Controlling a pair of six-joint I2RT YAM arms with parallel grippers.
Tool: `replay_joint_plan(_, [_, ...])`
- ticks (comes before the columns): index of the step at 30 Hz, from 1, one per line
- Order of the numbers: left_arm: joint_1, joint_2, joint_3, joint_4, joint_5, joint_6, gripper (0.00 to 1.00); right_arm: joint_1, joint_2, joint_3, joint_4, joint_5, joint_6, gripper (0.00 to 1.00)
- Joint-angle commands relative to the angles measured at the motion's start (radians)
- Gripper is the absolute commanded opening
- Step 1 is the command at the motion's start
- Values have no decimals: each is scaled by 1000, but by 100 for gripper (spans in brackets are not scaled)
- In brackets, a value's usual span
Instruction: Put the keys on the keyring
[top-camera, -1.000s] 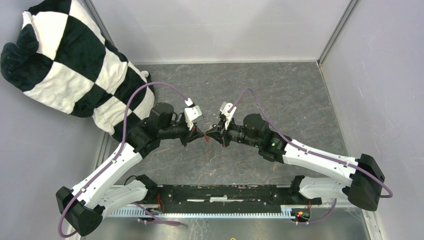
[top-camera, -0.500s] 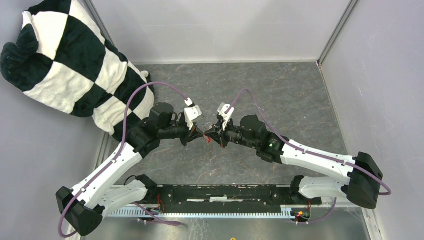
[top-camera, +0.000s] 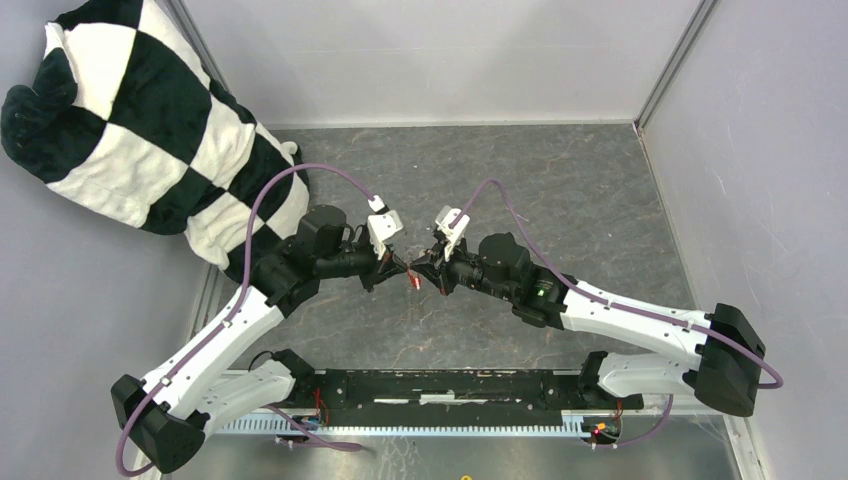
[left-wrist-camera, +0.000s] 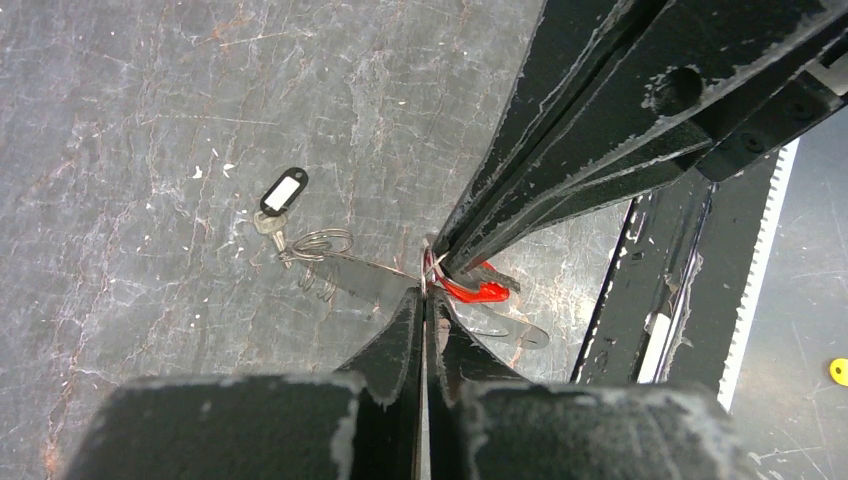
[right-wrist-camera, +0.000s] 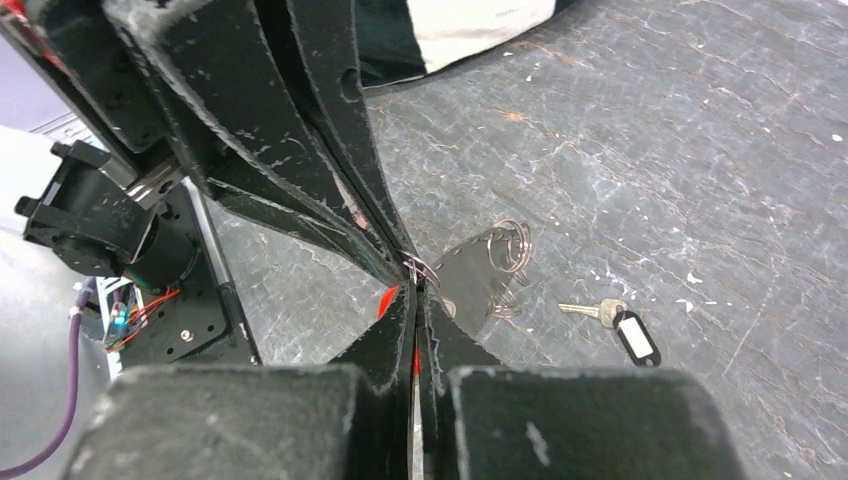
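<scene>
Top external: I've got both arms angled in over the middle of the grey table (top-camera: 560, 190), left gripper (top-camera: 393, 267) and right gripper (top-camera: 428, 267) tip to tip, raised off the surface. Both finger pairs are pressed together.

Left wrist: red-tag key (left-wrist-camera: 478, 291) sticks out right at the meeting point, under the right gripper's tips and off the table. A small wire ring (left-wrist-camera: 430, 265) sits at the same spot. I can't tell which gripper actually pinches it.

Keyring (left-wrist-camera: 320, 243), a thin metal plate with wire rings, hangs from the gripper tips, off the table. Black-tag key (left-wrist-camera: 280, 192) lies on the table below it, white label up. Right wrist looks like a small gap between them.

Checkered black-and-white cloth (top-camera: 130, 120) is bunched in the far left corner.
</scene>
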Motion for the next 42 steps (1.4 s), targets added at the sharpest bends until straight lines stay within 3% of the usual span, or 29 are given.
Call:
replay_joint_plan(1, [-1, -21, 26, 54, 29, -18, 2, 3, -19, 39, 35, 81, 5, 1])
replay_joint_plan(14, [-1, -25, 18, 49, 31, -24, 2, 13, -38, 54, 38, 111, -4, 1])
replay_joint_plan(25, [-1, -10, 34, 19, 24, -98, 2, 12, -159, 99, -167, 132, -178, 1])
replay_joint_plan(32, [-1, 9, 54, 4, 36, -198, 2, 13, -186, 105, -232, 227, -302, 1])
replay_joint_plan(37, [-1, 23, 59, 6, 36, -251, 2, 12, -171, 88, -174, 150, -263, 1])
replay_joint_plan(42, [-1, 11, 67, 6, 45, -213, 2, 13, -158, 45, -85, 50, -189, 2])
